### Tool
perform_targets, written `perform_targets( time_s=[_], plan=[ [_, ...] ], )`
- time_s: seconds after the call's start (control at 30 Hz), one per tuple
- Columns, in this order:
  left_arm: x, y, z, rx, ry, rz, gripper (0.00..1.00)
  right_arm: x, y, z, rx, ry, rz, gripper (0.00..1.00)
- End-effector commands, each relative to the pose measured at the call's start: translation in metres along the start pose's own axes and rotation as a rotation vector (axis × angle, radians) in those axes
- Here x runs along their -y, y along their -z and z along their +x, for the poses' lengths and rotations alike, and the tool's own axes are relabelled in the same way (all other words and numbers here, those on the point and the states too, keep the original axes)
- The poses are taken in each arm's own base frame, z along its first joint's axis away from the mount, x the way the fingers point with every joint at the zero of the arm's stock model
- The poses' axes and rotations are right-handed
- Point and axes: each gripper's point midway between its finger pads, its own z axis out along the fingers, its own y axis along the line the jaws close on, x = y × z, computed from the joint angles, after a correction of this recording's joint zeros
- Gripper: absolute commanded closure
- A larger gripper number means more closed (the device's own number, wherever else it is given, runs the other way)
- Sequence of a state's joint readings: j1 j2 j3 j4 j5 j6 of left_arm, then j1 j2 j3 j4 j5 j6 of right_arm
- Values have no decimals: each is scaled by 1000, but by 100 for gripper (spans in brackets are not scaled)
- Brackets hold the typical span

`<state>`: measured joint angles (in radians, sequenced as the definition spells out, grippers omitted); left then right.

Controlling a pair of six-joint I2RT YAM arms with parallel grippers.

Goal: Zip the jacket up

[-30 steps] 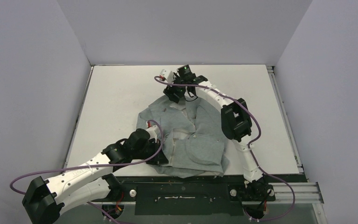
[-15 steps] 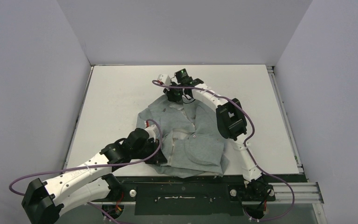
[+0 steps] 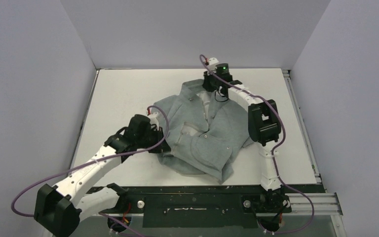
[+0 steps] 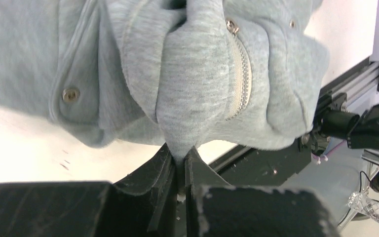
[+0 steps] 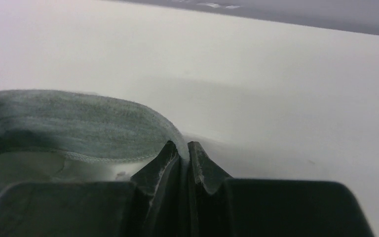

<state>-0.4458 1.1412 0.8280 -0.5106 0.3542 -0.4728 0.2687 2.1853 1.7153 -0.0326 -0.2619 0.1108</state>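
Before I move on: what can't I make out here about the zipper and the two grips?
1. Zipper slider: found in no view; the top view is too small and the jacket is bunched in folds.
2. Left wrist view: only a short stretch of zipper teeth shows; its lower end curls under a fold above the left gripper.
3. Right wrist view: blurred; the right gripper pinches a fabric rim, and which part of the jacket this is stays unclear.

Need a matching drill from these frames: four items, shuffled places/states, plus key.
Items
1. left gripper
2. right gripper
3. zipper
4. snap button

Places/states
A. shut on the far edge of the jacket
B. pale teeth curving down, right of the pinched fold in the left wrist view
C. shut on a grey fold beside the zipper
D. round metal, left of the pinched fold in the left wrist view

Pairs: 1-C, 2-A, 3-B, 4-D
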Motion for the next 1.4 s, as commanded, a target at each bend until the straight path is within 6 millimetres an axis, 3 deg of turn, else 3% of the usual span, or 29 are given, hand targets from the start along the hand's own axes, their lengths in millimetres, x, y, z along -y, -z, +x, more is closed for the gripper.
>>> perform_targets(
  time_s=[0.0, 0.1, 0.23, 0.4, 0.53, 0.7, 0.77, 0.87, 1.0, 1.07, 1.23, 1.27, 1.37],
  plan=[
    [-9, -1, -58, 1, -206, 13, 100, 62, 81, -101, 364, -216, 230, 100],
    [-24, -9, -79, -79, -314, -72, 100, 89, 118, -92, 396, -262, 353, 100],
    [-60, -14, -98, -176, -420, -271, 100, 118, 163, -69, 413, -325, 493, 100],
    [-103, -22, -91, -320, -492, -497, 100, 136, 209, -24, 429, -407, 623, 100],
    [-109, -30, -88, -383, -536, -530, 100, 144, 240, 7, 463, -507, 686, 100],
    [-96, -36, -96, -369, -565, -503, 100, 131, 255, 35, 458, -563, 657, 95],
    [-85, -38, -98, -354, -593, -478, 100, 129, 262, 35, 464, -558, 656, 82],
    [-72, -38, -100, -328, -628, -456, 100, 120, 275, 14, 506, -481, 615, 59],
    [-65, -36, -99, -293, -634, -432, 100, 106, 298, -15, 554, -413, 564, 42],
    [-65, -34, -96, -284, -627, -428, 100, 102, 308, -23, 549, -400, 560, 39],
    [-59, -25, -97, -212, -559, -401, 74, 92, 322, -34, 537, -350, 535, 38],
    [-55, -23, -98, -184, -532, -374, 66, 91, 323, -33, 530, -347, 530, 38],
    [-49, -13, -104, -73, -419, -325, 26, 85, 320, -31, 515, -340, 499, 38]
  ],
)
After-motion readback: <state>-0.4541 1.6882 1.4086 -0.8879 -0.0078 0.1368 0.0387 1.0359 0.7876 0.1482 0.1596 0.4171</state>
